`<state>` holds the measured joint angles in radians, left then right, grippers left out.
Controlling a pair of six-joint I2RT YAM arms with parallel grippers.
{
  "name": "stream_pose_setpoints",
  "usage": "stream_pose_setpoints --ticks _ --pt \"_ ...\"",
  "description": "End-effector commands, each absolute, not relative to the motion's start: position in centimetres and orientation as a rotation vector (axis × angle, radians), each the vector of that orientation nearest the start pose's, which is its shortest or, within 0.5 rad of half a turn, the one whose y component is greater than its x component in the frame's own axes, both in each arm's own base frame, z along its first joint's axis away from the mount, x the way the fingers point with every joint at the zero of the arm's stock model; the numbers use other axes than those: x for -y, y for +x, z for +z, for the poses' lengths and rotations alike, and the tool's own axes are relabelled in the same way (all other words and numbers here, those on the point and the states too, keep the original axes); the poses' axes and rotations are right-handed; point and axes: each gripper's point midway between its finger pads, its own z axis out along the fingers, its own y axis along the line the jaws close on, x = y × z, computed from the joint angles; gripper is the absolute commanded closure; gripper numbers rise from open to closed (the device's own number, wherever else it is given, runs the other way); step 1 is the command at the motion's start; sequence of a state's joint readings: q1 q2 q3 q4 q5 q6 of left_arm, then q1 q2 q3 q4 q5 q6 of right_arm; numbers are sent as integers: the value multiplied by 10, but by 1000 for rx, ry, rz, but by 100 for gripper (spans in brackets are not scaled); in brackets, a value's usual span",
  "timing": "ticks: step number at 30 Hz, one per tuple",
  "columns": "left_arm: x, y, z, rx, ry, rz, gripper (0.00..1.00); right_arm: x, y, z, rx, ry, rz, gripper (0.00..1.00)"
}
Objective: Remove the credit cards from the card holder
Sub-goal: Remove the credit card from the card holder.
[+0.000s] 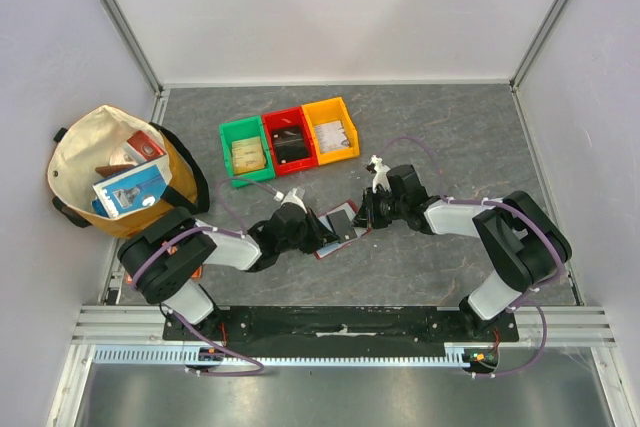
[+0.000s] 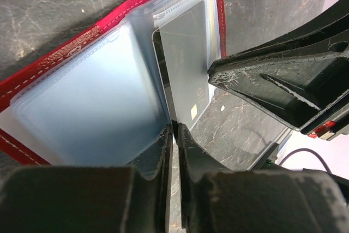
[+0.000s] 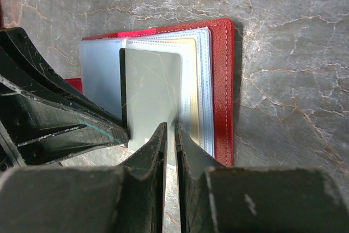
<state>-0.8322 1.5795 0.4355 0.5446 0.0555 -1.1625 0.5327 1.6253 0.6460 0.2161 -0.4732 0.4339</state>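
Early on: the open holder (image 1: 336,229) lies mid-frame in the top view, right gripper at its sleeves (image 2: 92,91), left gripper at a grey card (image 3: 152,91) that looks part-way out, so seemingly 0 cards are free yet

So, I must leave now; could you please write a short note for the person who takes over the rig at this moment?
Left gripper: shut at the dark edge of a grey card in the holder, which lies open on the table.
Right gripper: shut at the clear sleeve around that card.
Done: holder opened, first card gripped.
Left: pull this card free, set it down, then check the other sleeves.
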Motion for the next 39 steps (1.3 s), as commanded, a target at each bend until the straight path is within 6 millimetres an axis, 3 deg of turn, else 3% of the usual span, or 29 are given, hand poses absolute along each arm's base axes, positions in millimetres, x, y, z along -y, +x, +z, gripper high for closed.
stream_pose_setpoints --ticks 1,3,19,27,30,36,39 --pt "315 218 37 -2350 -404 -1203 94 -254 247 10 -2502 -365 965 83" --pt "314 217 36 -2351 -412 -1203 98 -253 247 9 -2506 -365 959 83" --pt "287 201 23 -2394 -491 -1144 98 -242 256 0 -2534 -356 838 85" --pt "282 202 20 -2400 -494 -1121 92 -243 257 2 -2531 -365 844 85" --pt "283 204 22 -2396 -487 -1123 92 -249 256 12 -2498 -386 893 84" --pt "285 204 23 -2398 -471 -1125 94 -267 262 55 -2347 -436 1020 79" --pt "285 204 23 -2397 -472 -1124 95 -275 262 67 -2306 -460 1080 78"
